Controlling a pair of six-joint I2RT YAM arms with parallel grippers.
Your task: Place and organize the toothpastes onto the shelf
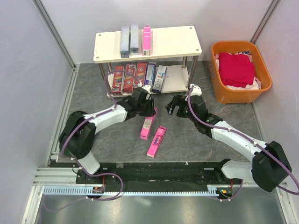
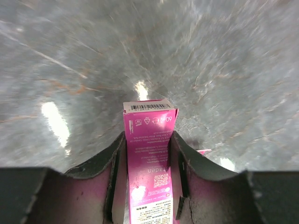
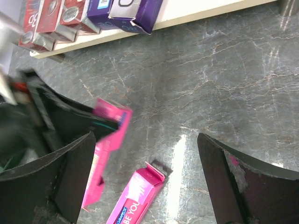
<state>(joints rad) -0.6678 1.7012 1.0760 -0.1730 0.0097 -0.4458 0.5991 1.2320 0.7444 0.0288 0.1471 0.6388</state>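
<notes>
Left claw (image 1: 148, 108) clenches a pink carton (image 2: 148, 154), its long axis running between the jaws; the shelf (image 1: 168, 42) stands near, beyond it. Right claw (image 1: 174, 106) gapes released.

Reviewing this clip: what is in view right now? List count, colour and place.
shelf: one, cream, far side of table
grey cartons: two, silver-grey, top board
shelved pink carton: one, pink, top board, right of the grey
red cartons: three, red, lower board, left
purple carton: one, purple, lower board
white carton: one, white, lower board, right of purple
held carton: one, pink, between left fingers
loose carton: one, pink, flat on table
basket: one, orange, right
cloth: one, red, in basket
left gripper: shut on held carton
right gripper: open, empty
</notes>
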